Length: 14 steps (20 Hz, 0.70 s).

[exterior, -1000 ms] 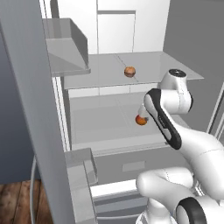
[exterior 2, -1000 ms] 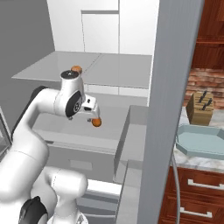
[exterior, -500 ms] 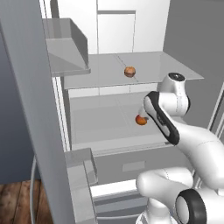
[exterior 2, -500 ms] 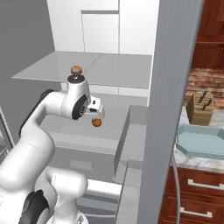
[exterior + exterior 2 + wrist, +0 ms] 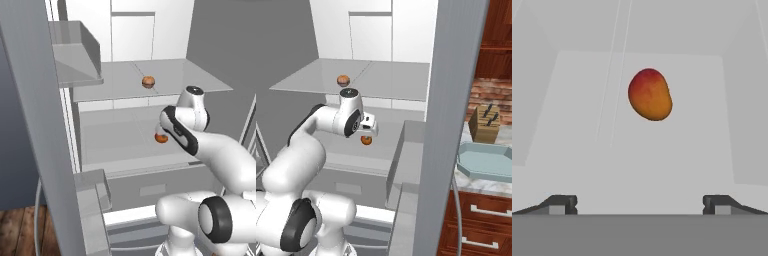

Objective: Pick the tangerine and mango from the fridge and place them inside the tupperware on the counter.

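On the lower fridge (image 5: 125,30) shelf, the mango (image 5: 161,138) is lined up just ahead of the gripper (image 5: 640,204), not touched yet. Jaws are spread wide, nothing held. Step judged: approach for first pick. Next: forward advance until the fruit is straddled, then closing. A small round brown item is left on the shelf above. Tupperware (image 5: 491,161) is seen on the marbled tabletop (image 5: 476,184) right of the door.

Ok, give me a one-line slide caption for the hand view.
Open fingers face an orange-red fruit lying ahead on the grey fridge shelf, not yet touched.
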{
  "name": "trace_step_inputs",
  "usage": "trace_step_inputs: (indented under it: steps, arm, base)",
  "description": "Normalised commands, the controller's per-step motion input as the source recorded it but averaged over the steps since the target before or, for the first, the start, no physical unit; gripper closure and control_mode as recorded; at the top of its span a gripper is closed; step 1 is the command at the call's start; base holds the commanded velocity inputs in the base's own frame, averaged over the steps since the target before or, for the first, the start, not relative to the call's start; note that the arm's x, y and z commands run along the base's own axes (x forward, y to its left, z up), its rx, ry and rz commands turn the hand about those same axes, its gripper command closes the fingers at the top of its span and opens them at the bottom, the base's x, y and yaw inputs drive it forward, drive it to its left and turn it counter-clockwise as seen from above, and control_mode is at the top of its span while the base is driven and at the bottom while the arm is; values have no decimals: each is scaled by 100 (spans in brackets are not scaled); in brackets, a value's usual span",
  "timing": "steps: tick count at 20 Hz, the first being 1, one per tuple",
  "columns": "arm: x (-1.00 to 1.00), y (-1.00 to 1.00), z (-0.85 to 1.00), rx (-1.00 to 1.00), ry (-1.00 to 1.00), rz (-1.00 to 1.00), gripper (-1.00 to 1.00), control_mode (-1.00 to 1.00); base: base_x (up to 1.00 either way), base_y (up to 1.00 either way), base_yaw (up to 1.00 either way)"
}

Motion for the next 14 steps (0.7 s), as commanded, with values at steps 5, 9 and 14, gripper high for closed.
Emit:
trace_step_inputs:
  steps: [5,9,14]
  arm:
    - [24,-1,-28,0,0,0,-100,-100]
    - [26,0,-24,0,0,0,-100,-100]
    - [27,0,-21,0,0,0,-100,-100]
  base:
    - [0,0,0]
    - [0,0,0]
    - [0,0,0]
